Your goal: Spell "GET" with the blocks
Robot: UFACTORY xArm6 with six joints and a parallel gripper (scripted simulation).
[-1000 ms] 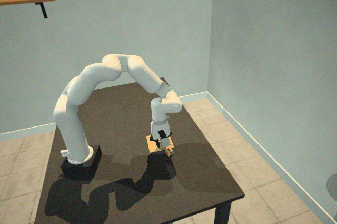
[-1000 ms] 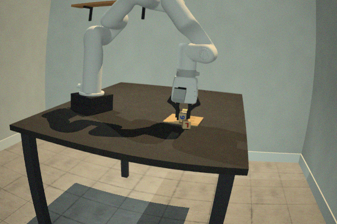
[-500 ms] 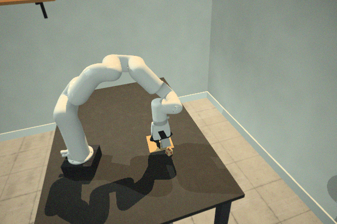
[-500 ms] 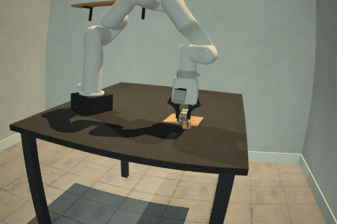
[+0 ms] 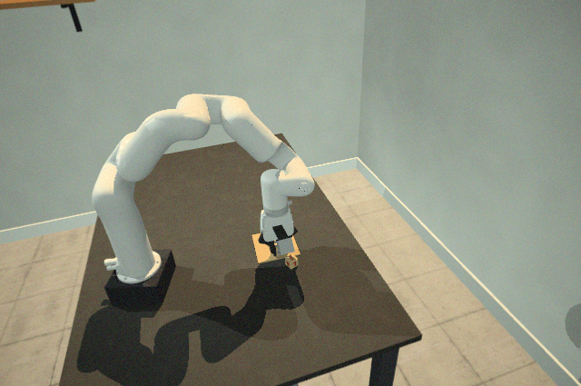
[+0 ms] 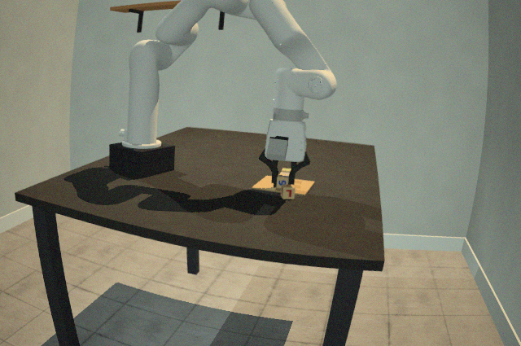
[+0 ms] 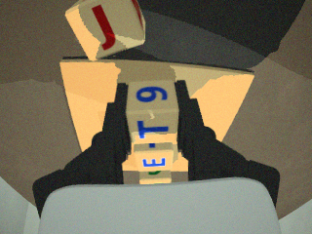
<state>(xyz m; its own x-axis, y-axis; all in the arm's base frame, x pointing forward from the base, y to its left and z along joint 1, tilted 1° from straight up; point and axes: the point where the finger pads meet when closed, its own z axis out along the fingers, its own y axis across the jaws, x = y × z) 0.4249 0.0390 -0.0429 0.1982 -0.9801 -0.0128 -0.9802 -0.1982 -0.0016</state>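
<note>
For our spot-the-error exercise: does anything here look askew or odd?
The red-lettered block sits askew at the mat's edge, out of line with the blue-lettered block in the gripper; whether it clears the mat is unclear.

Red-lettered block (image 7: pixel 105 19) just beyond mat (image 7: pixel 85 92)

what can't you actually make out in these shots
- Mat, top view: the end effector covers the row.
- Blocks between the fingers, wrist view: letters G, T, E overlap; which block is gripped and whether it rests down are unclear.
- Stray J block, exterior view: mat contact unclear.
</note>
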